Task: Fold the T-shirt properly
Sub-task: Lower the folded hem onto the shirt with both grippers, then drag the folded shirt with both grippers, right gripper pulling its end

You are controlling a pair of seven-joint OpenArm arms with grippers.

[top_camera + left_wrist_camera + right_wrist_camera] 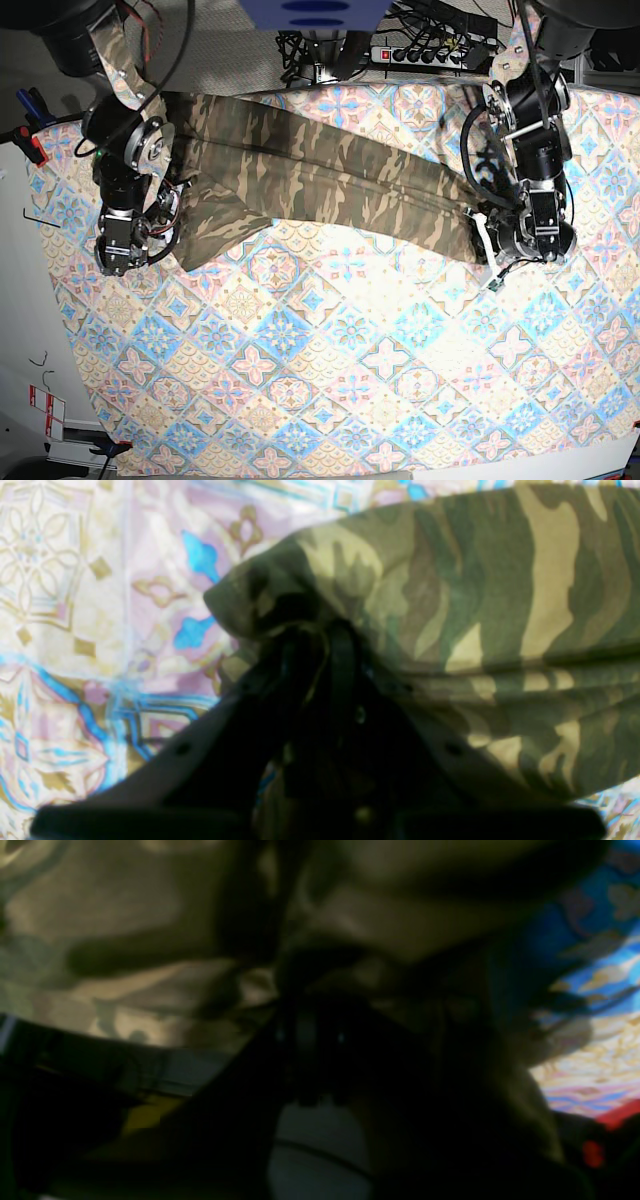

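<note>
The camouflage T-shirt (320, 175) lies as a long band across the far half of the table, stretched between the two arms. In the left wrist view my left gripper (320, 635) has its dark fingers pinched together on a bunched edge of the T-shirt (475, 605); in the base view it is at the band's right end (487, 240). My right gripper (172, 225) is at the band's left end. In the dark, blurred right wrist view its fingertips (315, 990) are buried in gathered T-shirt (125, 940) cloth.
A blue, pink and cream tile-patterned tablecloth (350, 350) covers the table. A power strip (420, 50) and cables lie behind the far edge. A red clamp (35, 145) sits at the table's left edge.
</note>
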